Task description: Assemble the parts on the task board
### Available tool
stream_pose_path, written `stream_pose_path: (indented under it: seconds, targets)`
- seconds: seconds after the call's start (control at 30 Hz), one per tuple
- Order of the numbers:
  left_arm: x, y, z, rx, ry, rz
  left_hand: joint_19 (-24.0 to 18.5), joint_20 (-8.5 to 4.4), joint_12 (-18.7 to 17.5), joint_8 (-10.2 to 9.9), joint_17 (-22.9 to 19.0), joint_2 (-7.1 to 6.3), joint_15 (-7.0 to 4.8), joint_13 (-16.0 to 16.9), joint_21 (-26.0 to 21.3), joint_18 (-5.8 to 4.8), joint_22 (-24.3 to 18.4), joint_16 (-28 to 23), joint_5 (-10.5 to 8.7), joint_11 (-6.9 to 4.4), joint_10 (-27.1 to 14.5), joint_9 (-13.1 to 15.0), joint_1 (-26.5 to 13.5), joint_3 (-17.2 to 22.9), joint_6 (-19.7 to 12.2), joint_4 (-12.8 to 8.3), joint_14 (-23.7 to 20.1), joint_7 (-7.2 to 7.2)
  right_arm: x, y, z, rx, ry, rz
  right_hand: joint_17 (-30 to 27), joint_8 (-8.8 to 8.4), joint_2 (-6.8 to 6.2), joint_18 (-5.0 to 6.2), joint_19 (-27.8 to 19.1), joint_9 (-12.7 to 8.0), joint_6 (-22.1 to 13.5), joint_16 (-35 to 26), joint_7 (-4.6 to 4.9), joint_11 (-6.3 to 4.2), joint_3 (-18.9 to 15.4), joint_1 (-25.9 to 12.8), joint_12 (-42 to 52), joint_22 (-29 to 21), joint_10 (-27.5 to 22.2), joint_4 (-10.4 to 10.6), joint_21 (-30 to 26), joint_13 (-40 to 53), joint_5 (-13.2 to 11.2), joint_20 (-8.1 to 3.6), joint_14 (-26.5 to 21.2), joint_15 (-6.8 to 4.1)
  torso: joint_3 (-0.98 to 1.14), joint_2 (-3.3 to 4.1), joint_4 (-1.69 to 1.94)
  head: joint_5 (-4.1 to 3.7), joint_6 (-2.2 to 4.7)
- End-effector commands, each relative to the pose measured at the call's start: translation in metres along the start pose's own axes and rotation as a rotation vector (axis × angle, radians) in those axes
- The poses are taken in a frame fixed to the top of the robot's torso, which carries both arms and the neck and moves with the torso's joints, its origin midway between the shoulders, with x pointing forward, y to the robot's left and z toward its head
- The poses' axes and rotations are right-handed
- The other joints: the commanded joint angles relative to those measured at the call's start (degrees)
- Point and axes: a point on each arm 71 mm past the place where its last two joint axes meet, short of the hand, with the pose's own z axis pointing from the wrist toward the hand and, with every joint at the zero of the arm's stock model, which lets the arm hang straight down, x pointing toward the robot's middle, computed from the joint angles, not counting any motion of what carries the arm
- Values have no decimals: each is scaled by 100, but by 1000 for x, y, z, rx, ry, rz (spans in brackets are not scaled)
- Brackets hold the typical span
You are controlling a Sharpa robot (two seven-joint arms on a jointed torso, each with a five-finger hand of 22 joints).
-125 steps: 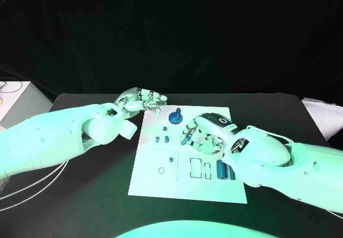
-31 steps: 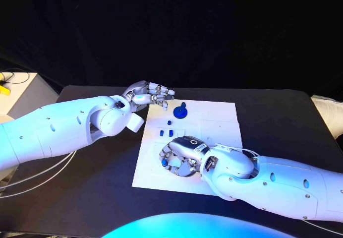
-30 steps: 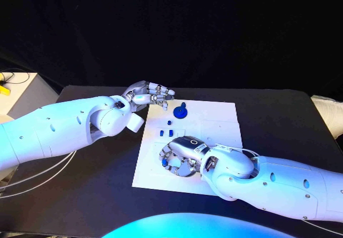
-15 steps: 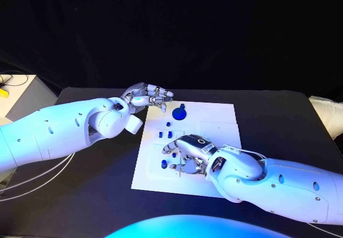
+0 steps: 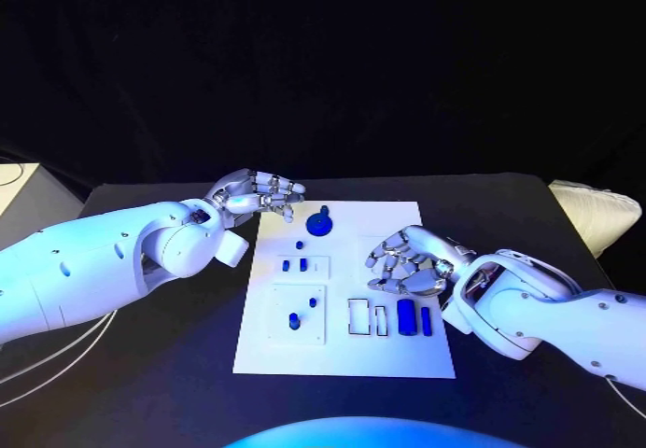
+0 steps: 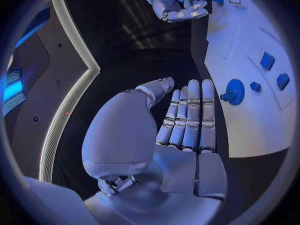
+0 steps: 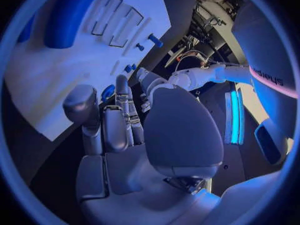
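Observation:
The white task board (image 5: 344,350) lies in the middle of the black table. On it are a round blue disc (image 5: 319,224), small blue pieces (image 5: 294,265), two blue pieces (image 5: 303,312) in a raised square plate, and two blue bars (image 5: 414,315) lying beside empty rectangular slots (image 5: 368,316). My right hand (image 5: 408,263) hovers over the board's right side, just above the bars, fingers loosely bent and holding nothing. My left hand (image 5: 259,194) hangs off the board's far left corner, near the disc (image 6: 234,91), with its fingers (image 6: 189,115) partly bent and nothing in them.
A white block (image 5: 588,210) sits at the table's right edge. Bare black table (image 5: 148,373) lies on both sides of the board. The left wrist view shows my right hand (image 6: 175,5) over the board (image 6: 250,115).
My right hand has moved from over the board's near left part to the right and further away; two blue pieces now show where it was. The left hand has stayed put. The camera shifted.

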Motion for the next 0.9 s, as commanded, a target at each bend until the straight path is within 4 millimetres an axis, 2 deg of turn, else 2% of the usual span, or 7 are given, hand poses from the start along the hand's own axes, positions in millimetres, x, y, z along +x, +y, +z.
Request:
stream_pose_path:
  seconds: [0.03,0.07,0.1,0.17,0.3,0.5,0.9]
  targets:
    - [1,-1,-1,16,7,-15,12,16,-27,-34,-8,18,32,-6,-28,77,-11,-28,19,26,-19,-8,-28,-23,-40,12,13,5,-6,-16,-11,94,40,169,520,158,69,-153,154,74,-8,250,-110,-143,-386,-28,2773,299,207,116,612,3024,22,-89,157,-78,11,-34,-39,-143,25]
    - [1,-1,-1,17,6,-16,14,17,-25,-40,-7,12,33,-6,-33,77,-15,-28,18,27,-19,-10,-34,-28,-50,16,14,7,-9,-21,-16,113,42,168,929,248,156,-209,200,106,-18,444,-99,-149,-540,-4,4000,456,369,231,919,4529,28,-68,233,-81,12,-37,-39,-191,33]
    - [1,-1,-1,19,5,-17,14,17,-25,-40,-7,12,33,-6,-33,77,-15,-28,18,27,-19,-10,-34,-28,-50,16,14,7,-12,-26,-21,136,45,164,1067,296,226,-223,215,121,-19,509,-94,-136,-607,13,4309,518,411,303,1031,4937,37,-67,255,-81,10,-36,-33,-222,41]
    - [1,-1,-2,21,4,-19,14,17,-25,-40,-7,12,33,-6,-33,77,-15,-28,18,27,-19,-10,-34,-28,-50,16,14,7,-16,-36,-33,178,49,150,1483,401,280,-279,270,148,-22,702,-107,-149,-864,1,5050,705,742,399,1411,5946,41,-61,331,-70,8,-35,-29,-271,52]
    - [1,-1,-3,22,4,-21,16,18,-24,-46,-7,8,34,-6,-40,77,-19,-28,17,28,-19,-13,-43,-33,-61,22,16,8,-22,-48,-50,242,44,93,1737,477,407,-322,312,156,-20,817,-101,-165,-1060,-59,5399,850,954,414,1709,6453,44,-61,378,-64,8,-49,-55,-322,34]
    - [3,0,-3,22,9,-24,17,19,-23,-48,-7,10,35,-6,-44,77,-22,-28,18,28,-19,-14,-47,-35,-63,26,16,8,-21,-57,-69,316,38,-3,2164,625,583,-420,405,162,78,999,-157,-195,-1448,-272,5714,1126,1197,433,2344,6929,62,-71,461,-94,-2,-60,-61,-377,-5]
    - [4,0,-3,21,13,-26,18,19,-22,-48,-6,12,35,-6,-48,77,-25,-28,19,28,-18,-13,-51,-36,-62,30,17,7,4,-56,-71,354,73,-92,2418,730,700,-495,474,148,162,1101,-205,-235,-1765,-462,5910,1314,1373,443,2813,7221,139,-94,512,-123,4,-46,-50,-401,-48]
